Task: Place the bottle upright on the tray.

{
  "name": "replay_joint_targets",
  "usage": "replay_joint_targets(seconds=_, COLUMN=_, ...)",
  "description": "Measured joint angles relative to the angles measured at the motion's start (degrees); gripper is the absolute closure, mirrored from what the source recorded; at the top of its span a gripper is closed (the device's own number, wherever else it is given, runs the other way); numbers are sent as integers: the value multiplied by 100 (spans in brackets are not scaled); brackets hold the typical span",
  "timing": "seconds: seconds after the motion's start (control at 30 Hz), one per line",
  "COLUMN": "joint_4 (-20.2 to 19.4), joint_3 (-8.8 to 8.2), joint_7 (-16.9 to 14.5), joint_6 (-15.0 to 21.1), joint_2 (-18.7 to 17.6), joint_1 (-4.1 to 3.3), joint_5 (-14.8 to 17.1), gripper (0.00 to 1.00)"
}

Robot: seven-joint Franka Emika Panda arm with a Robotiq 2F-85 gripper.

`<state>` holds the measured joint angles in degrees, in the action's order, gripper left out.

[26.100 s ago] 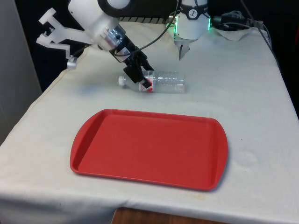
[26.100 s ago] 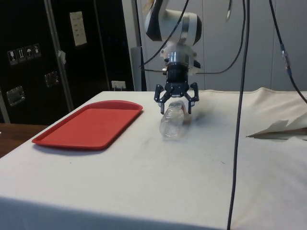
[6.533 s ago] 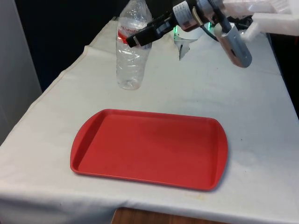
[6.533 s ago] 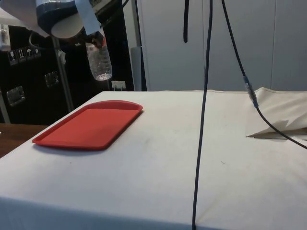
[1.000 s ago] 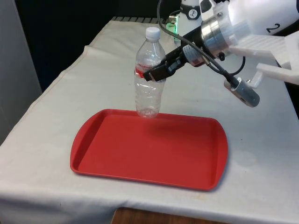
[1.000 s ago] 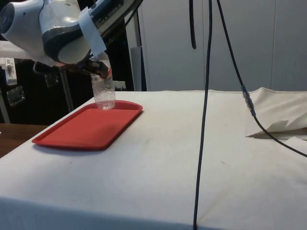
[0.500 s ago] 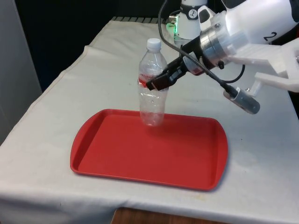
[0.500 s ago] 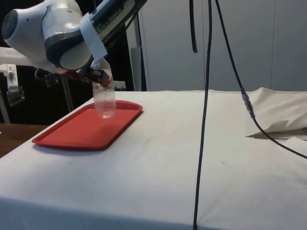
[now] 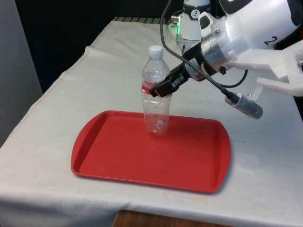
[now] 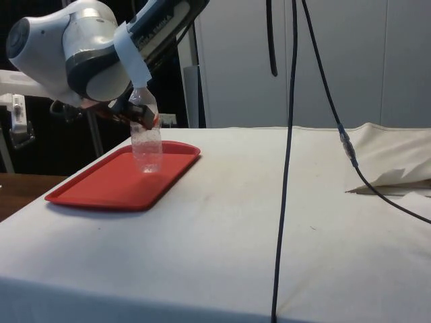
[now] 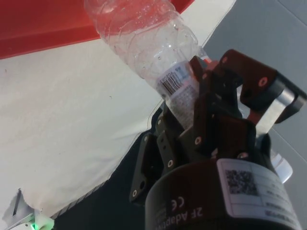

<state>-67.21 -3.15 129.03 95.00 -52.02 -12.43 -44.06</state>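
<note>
A: Where is the bottle (image 9: 155, 92)?
B: Upright over the red tray (image 9: 118, 151), near its far edge — whether its base touches, I cannot tell.
A: And the gripper (image 9: 160, 88)?
B: Its 2 fingers are clamped on the bottle's labelled middle, reaching in from the front view's right.

The bottle (image 9: 155, 97) is clear with a white cap and red label band; the tray (image 9: 113, 156) is red; the fingers (image 9: 163, 86) are black.
</note>
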Motion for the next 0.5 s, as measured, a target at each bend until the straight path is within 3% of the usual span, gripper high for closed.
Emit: replay_joint_targets(seconds=0.5, joint_4=-29, joint_3=6, joint_7=92, joint_6=23, joint_2=-97, joint_1=-11, joint_5=-6, gripper=66)
